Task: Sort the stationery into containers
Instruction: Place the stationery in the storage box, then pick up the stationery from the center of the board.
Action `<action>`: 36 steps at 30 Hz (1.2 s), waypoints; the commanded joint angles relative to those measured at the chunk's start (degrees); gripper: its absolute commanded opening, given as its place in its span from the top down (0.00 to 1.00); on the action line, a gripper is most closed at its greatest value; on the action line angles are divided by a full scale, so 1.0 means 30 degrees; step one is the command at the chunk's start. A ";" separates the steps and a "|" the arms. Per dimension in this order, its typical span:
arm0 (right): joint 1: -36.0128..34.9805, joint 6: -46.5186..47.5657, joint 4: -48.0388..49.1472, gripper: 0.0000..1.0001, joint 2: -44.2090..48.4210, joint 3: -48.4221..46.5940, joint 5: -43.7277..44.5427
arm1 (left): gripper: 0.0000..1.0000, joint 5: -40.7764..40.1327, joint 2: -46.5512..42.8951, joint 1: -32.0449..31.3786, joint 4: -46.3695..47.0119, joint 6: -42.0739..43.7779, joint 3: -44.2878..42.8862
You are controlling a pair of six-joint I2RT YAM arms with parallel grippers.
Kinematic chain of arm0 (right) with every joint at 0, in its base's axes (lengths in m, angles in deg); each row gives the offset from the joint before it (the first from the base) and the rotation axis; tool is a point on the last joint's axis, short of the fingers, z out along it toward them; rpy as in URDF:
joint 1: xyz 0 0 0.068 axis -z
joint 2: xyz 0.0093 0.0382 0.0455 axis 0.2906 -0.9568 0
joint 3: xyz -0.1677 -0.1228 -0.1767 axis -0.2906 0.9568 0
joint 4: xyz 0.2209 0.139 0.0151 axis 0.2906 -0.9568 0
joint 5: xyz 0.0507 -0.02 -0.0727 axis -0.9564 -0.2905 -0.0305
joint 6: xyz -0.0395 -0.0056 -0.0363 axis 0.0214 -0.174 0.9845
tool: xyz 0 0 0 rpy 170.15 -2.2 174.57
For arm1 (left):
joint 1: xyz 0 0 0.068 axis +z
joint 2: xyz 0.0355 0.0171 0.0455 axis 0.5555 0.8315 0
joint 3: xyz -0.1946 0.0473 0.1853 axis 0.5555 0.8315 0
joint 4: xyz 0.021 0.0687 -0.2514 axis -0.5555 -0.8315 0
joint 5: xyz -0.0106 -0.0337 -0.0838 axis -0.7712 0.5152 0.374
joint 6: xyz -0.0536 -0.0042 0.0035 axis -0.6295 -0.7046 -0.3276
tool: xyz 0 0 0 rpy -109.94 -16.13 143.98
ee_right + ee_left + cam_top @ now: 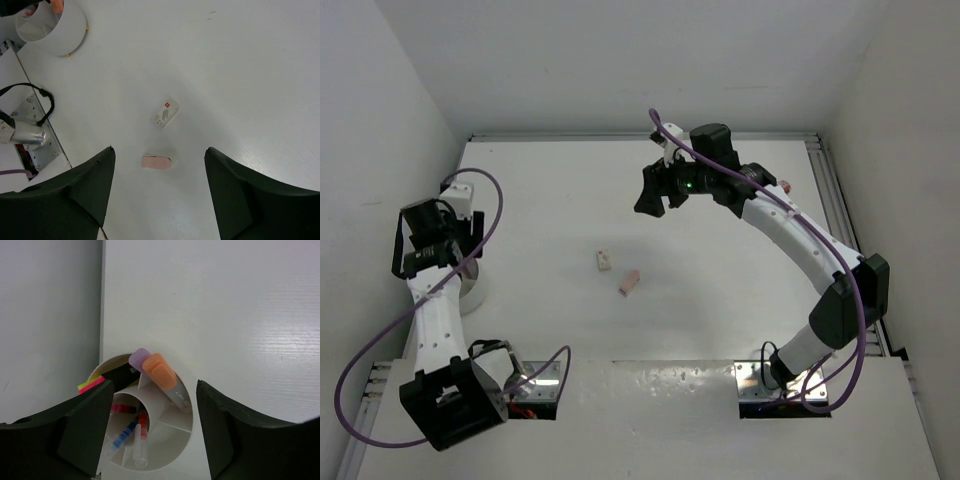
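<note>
The round white tub has inner dividers and holds an orange-capped marker, a purple cap, a black highlighter with a pink and yellow end, and red and blue pens. My left gripper hangs open just above the tub with nothing between its fingers. On the bare table lie a pink eraser and a whitish eraser with a printed sleeve. My right gripper stands open high above the pink eraser. From above, both erasers sit mid-table, the tub under the left gripper.
A small pink cup peeks out behind the right arm near the back right rail. White walls close in the table on the left, back and right. Metal rails and cables lie by the arm bases.
</note>
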 commanded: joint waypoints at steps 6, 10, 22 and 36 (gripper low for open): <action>0.0322 0.0198 0.0427 0.29 0.0465 0.0419 -0.0649 | 0.29 -0.0433 -0.1565 0.0583 -0.0825 -0.1861 -0.2419; 0.0702 0.0987 0.0165 0.29 0.0583 0.0741 -0.0709 | 0.31 0.0616 -0.0897 0.0583 -0.3194 -0.1867 -0.4147; 0.1115 0.8107 -0.4581 0.49 -0.0238 0.2175 -0.1179 | 0.33 0.9939 0.1949 -0.0938 -0.9417 0.3762 -0.6966; 0.6819 0.3305 -0.4958 0.25 -0.5034 -0.2380 0.6967 | 0.31 0.7742 0.1802 -0.4365 -0.8013 0.2327 -0.7142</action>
